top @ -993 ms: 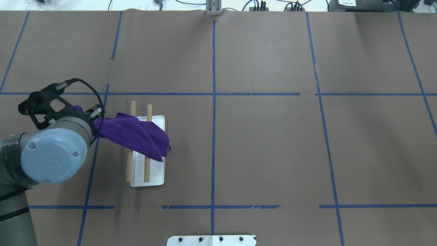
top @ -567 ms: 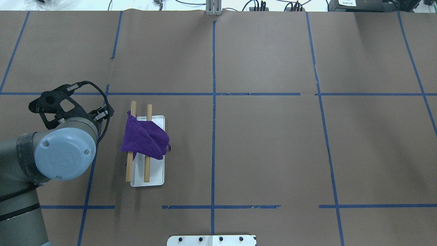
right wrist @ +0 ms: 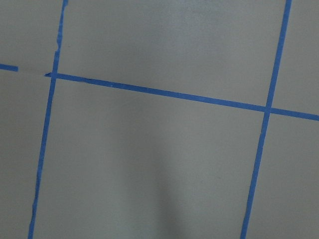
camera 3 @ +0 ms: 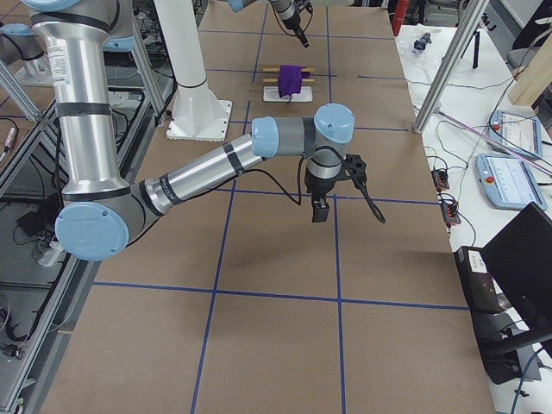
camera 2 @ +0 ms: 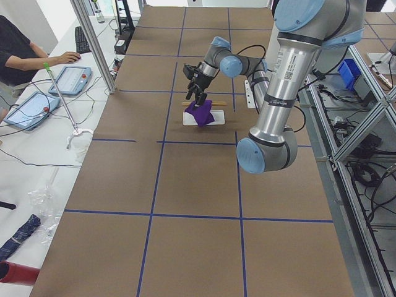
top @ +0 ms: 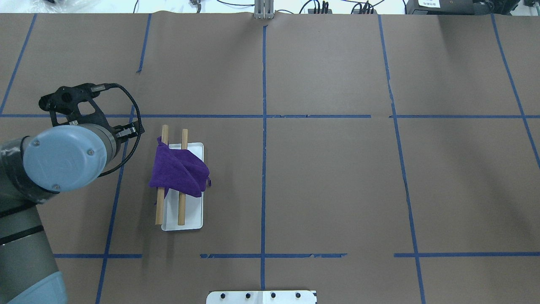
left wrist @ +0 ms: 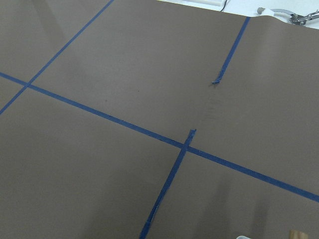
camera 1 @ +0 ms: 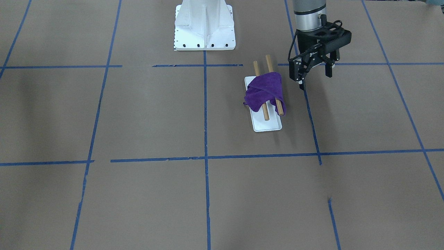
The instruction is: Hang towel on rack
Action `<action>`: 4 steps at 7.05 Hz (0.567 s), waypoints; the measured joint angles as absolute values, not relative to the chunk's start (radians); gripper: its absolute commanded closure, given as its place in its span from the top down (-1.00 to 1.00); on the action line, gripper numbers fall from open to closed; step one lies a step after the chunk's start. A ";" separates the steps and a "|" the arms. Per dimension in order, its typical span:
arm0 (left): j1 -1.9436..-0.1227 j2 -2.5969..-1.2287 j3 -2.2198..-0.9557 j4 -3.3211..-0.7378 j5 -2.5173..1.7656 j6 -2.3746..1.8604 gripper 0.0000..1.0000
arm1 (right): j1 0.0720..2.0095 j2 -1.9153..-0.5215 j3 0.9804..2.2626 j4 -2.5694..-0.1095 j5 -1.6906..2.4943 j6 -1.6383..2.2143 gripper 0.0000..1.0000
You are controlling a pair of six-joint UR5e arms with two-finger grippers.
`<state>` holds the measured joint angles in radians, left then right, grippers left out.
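The purple towel is hanging on the rack, lying draped across both wooden dowels, with one bunched end sagging toward the white tray underneath. The rack is standing on the brown table, inside one square of the blue tape lines. The left gripper is hovering just beside the rack, apart from the towel, pointing down with its fingers spread wide and nothing between them. The right gripper is hanging over the table well apart from the rack; it is showing only in a side view, so whether its fingers are spread or pressed together I cannot tell
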<state>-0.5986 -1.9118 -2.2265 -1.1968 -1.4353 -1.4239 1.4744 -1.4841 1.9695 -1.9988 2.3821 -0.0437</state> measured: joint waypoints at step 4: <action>-0.888 -1.914 -2.118 -1.346 -1.775 -0.969 1.00 | 1.506 -1.510 1.878 -1.871 2.386 -0.046 1.00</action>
